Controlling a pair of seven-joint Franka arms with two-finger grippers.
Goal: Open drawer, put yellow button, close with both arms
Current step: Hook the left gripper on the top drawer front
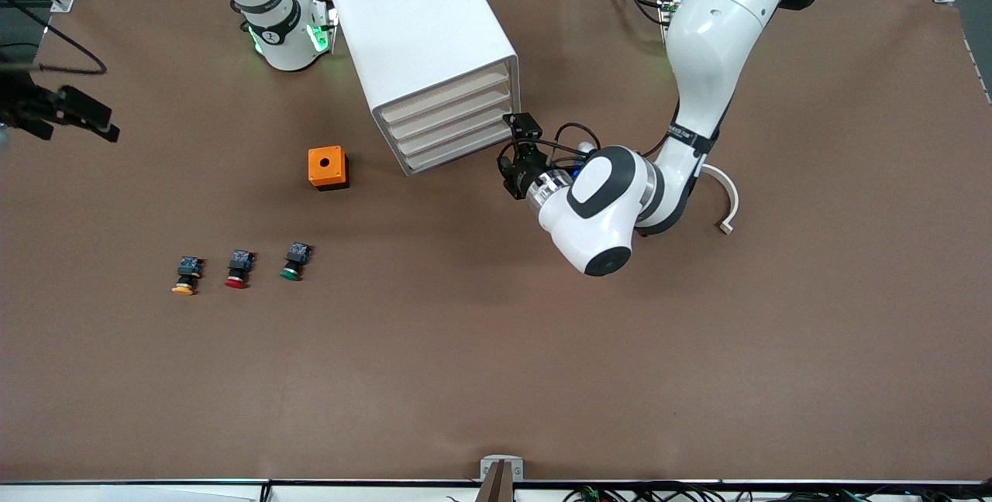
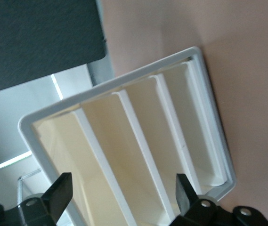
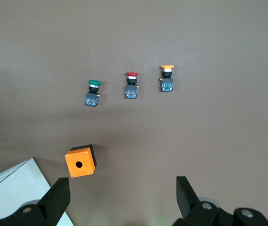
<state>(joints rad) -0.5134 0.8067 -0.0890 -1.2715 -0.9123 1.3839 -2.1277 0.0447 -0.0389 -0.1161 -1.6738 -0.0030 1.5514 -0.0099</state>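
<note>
Desk (image 1: 697,370): brown, carrying white cabinet (image 1: 418,37)
Drawer (image 1: 448,95): uppermost of four — closed
Left claw (image 1: 518,147): spread wide, at cabinet's front
Right claw (image 3: 122,193): spread wide, empty, moving aloft
Yellow button (image 1: 186,276): on desk — beside red button (image 1: 238,269)

An orange box (image 1: 328,167) sits a little left of centre in the upper half of the front view, a round hole in its top face. In the lower left of that frame, a red button (image 1: 238,269) and a green button (image 1: 294,262) lie side by side, apart, on the brown table (image 1: 697,347). A curved white piece (image 1: 727,204), perhaps a clip or handle, lies at right of centre. At the bottom edge, mid-frame, stands a small grey bracket (image 1: 501,469).
</note>
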